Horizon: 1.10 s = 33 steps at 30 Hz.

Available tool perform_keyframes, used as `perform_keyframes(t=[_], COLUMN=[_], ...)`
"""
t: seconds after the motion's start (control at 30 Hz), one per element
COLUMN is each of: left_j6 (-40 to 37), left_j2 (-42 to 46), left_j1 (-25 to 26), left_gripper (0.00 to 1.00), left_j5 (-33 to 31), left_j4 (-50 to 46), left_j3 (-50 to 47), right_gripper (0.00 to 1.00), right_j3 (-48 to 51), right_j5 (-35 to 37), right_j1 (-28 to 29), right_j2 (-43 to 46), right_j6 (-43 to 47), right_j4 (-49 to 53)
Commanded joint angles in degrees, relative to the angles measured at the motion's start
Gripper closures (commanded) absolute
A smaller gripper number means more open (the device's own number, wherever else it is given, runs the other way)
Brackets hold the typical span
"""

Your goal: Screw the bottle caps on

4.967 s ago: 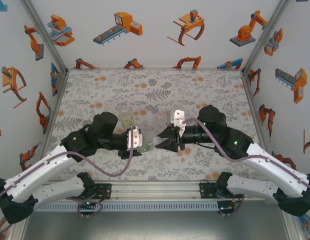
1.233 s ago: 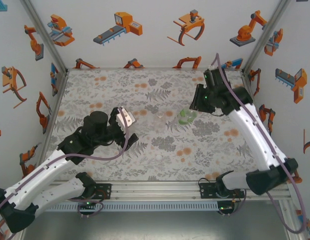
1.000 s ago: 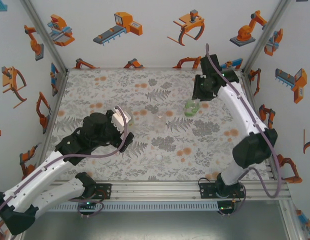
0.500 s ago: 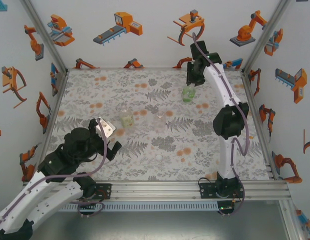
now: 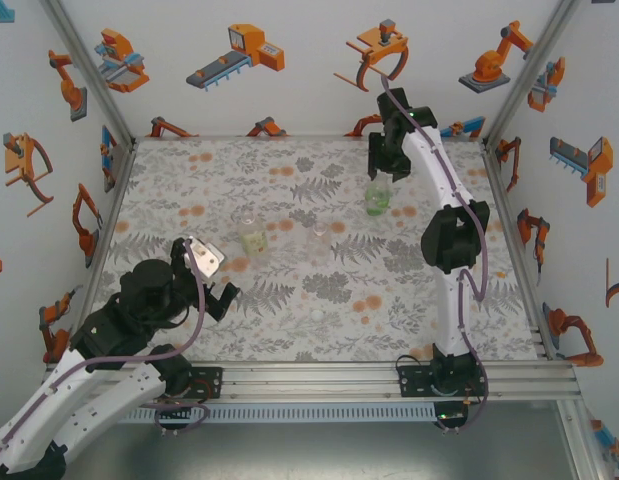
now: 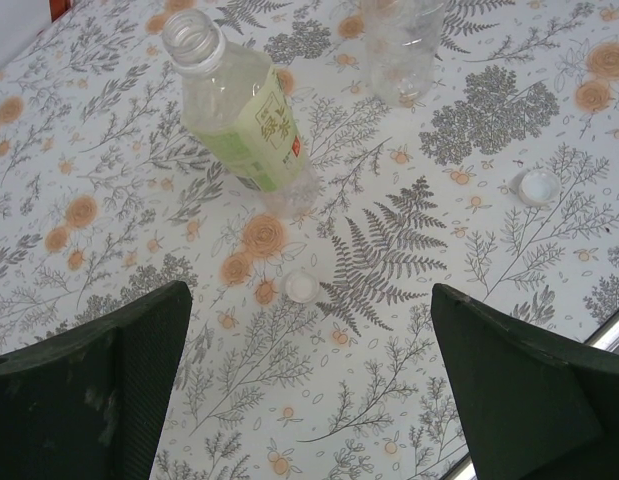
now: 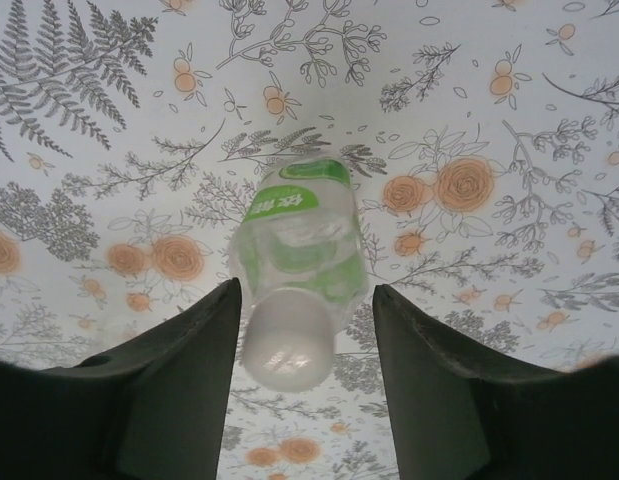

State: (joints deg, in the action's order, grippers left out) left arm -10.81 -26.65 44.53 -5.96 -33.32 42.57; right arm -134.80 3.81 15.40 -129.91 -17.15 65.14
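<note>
My right claw (image 7: 306,290) is spread partway, with one finger (image 7: 179,385) on each side of the green bottle (image 7: 299,225). That bottle stands upright on the tabletop (image 7: 509,120) and its screwed cap (image 7: 287,352) is on, blurred and close, right between my fingertips. A sliver of tabletop shows between the bottle and one finger. On the other side I cannot tell whether I touch it. I am not pinching it. From above, this claw hangs over the bottle towards the far right of the tabletop, near the back wall.

My left claw (image 6: 309,310) is spread wide and grips nothing. It hovers high over the near left of the tabletop. Just ahead of my fingertips a near cap (image 6: 302,287) lies loose on the flower print. A side cap (image 6: 538,186) lies further right with its hollow side up, close to the tabletop's near edge.

Beyond the near cap stands the yellow bottle (image 6: 244,115), its neck open and bare. The clear bottle (image 6: 399,50) stands to its right, apart from it, and its top is cut off in my wrist view. From above, these two stand side by side around mid-tabletop, well apart from the green bottle.
</note>
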Motion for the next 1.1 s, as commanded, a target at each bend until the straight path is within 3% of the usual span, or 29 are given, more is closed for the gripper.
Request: perform_keyframes(t=[0.0, 0.2, 0.43, 0.8, 1.07], left_j6=[-0.1, 0.2, 0.4, -0.8, -0.6], left_j2=[-0.5, -0.8, -2.1, -5.4, -6.4], left_j1=[-0.3, -0.3, -0.3, -0.7, -0.8], left_gripper=[0.03, 0.03, 0.03, 0.03, 0.03], left_j5=[1.3, 2.3, 2.8, 3.6, 4.8], left_j4=[1.6, 2.5, 4.8, 7.3, 7.5], left_j3=[-0.3, -0.5, -1.2, -1.6, -1.7], right_gripper=[0.41, 0.4, 0.4, 0.4, 0.39], right_j3=[-2.0, -3.2, 9.0, 30.6, 33.5], right_j5=[-0.1, 0.4, -0.6, -2.0, -0.4], right_j1=[-0.3, -0.2, 1.9, 13.7, 22.3], right_j2=[1.0, 5.1, 16.0, 29.6, 28.4], right_j6=[-0.8, -1.0, -1.2, -8.2, -12.1], right_j4=[1.3, 3.5, 0.0, -9.0, -11.8])
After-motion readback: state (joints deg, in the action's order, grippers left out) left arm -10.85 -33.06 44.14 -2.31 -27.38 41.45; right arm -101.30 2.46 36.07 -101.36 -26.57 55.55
